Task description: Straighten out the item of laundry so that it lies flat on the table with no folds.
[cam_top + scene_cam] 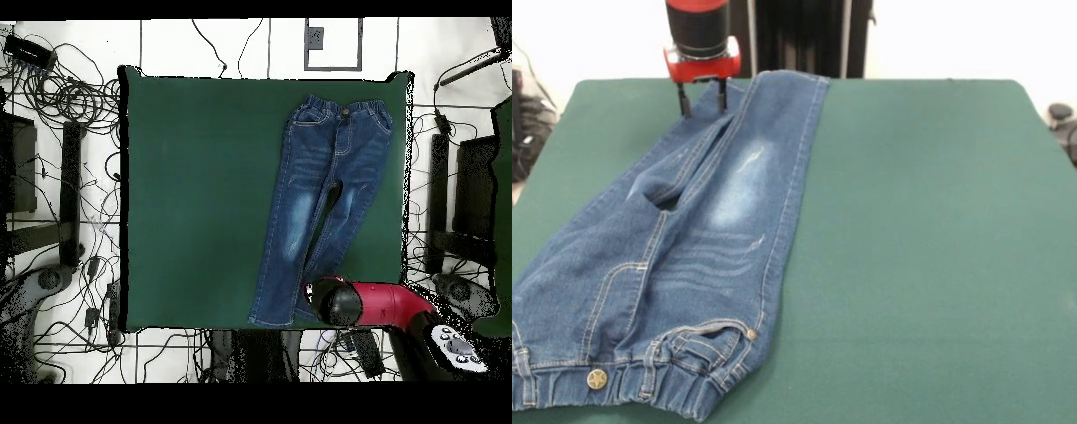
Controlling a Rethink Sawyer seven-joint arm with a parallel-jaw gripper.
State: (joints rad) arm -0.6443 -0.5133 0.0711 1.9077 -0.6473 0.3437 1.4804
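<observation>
The blue denim jeans (689,256) lie on the green table (936,221), waistband with metal button close to the near left edge and legs running toward the far edge. One leg is stretched long with a pale faded patch; the other lies close beside it and partly overlaps it. My gripper (703,102) hangs open over the far end of the shorter leg, with nothing between its fingers. In the overhead view the jeans (320,200) stretch from the waistband at the top down to the table (200,200) bottom edge. There the red arm head (340,303) hides the gripper and one hem.
The jeans occupy one side of the table, and the waistband lies just short of its edge. A black column (803,35) stands behind the far edge. Cables (60,100) and dark equipment (470,190) surround the table on the floor.
</observation>
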